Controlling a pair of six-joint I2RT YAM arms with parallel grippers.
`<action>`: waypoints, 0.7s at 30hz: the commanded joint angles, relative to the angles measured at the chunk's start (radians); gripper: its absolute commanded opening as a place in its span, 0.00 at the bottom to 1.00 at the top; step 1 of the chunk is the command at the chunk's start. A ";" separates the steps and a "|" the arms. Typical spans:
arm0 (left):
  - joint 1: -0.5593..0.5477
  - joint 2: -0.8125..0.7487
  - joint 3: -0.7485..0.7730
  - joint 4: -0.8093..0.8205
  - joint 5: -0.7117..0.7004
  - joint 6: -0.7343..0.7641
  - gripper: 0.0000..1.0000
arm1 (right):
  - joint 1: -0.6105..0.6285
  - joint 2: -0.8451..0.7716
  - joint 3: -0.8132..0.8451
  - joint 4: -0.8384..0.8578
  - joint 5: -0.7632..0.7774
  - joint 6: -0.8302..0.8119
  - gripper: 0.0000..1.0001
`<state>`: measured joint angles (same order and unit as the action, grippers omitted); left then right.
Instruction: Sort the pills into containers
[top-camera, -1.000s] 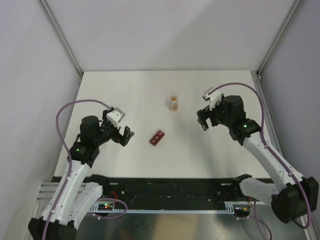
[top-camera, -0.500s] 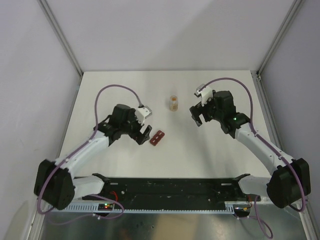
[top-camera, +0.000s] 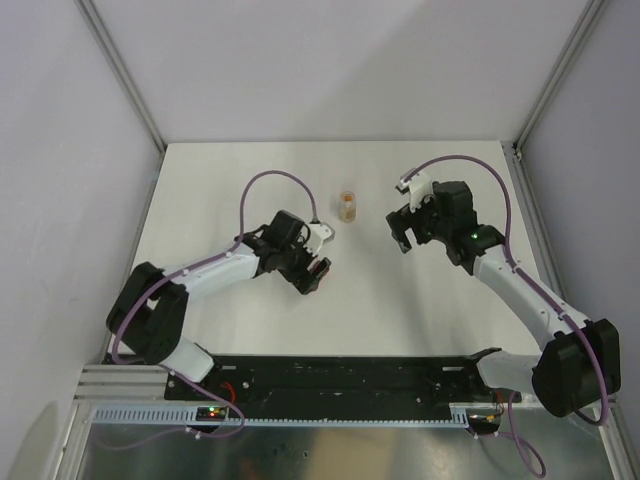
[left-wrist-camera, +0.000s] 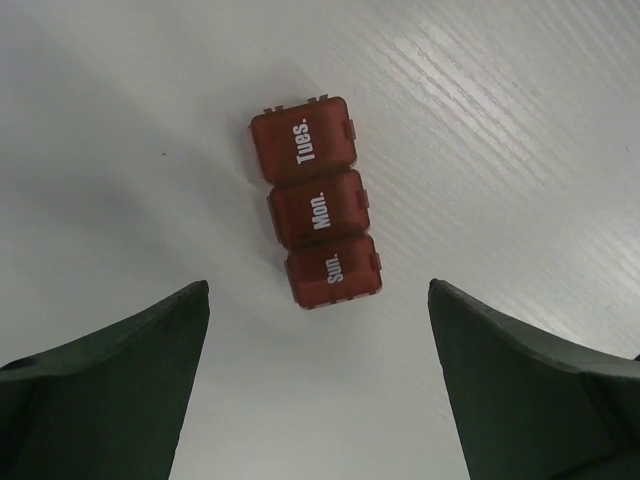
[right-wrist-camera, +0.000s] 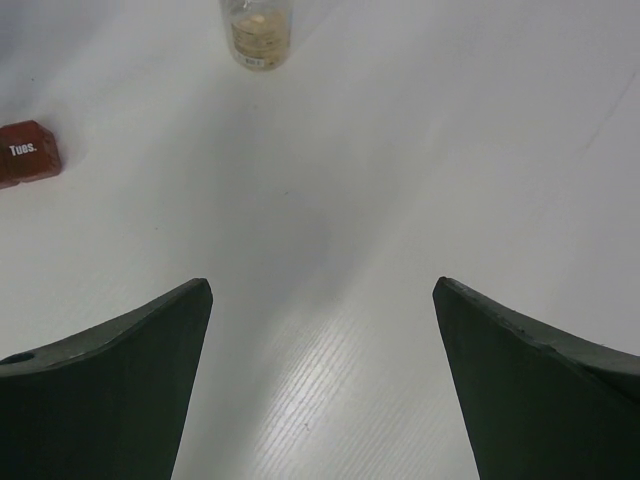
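Table (top-camera: 230, 180), white, with both arms bolted at its near edge. From the left, the left arm (top-camera: 215, 268) reached in toward the table's centre. From the right, the right arm (top-camera: 520, 290) reached toward the far middle.

At the centre, the left gripper (top-camera: 314, 272) hung over the containers (left-wrist-camera: 315, 215). Its fingers (left-wrist-camera: 120, 385) were spread wide, one to each side of the strip and clear of it. Right of the vial (top-camera: 347, 207), the right gripper (top-camera: 402, 236) was likewise spread, holding nothing, above bare table.

Lying flat, the containers formed one dark red strip of three compartments. Their lids were closed and marked Tues., Mon. and Sun., with the Sun. end nearest the left gripper. On the far side of the strip and apart from it, the vial, small and clear, stood upright.

Inside the vial, the pills (right-wrist-camera: 258, 32) showed as a yellowish-orange mass. Single pellets could not be told apart.
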<state>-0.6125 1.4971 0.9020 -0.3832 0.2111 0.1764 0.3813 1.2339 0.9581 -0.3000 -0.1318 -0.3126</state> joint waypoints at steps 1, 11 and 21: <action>-0.041 0.055 0.046 0.012 -0.068 -0.036 0.92 | -0.007 -0.040 0.046 -0.009 0.020 -0.019 1.00; -0.095 0.113 0.059 0.012 -0.161 -0.037 0.79 | -0.022 -0.053 0.046 -0.036 0.006 -0.009 1.00; -0.109 0.151 0.078 0.011 -0.177 -0.039 0.67 | -0.027 -0.071 0.046 -0.051 0.000 -0.009 1.00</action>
<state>-0.7094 1.6375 0.9421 -0.3836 0.0555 0.1539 0.3595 1.1976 0.9581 -0.3477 -0.1215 -0.3164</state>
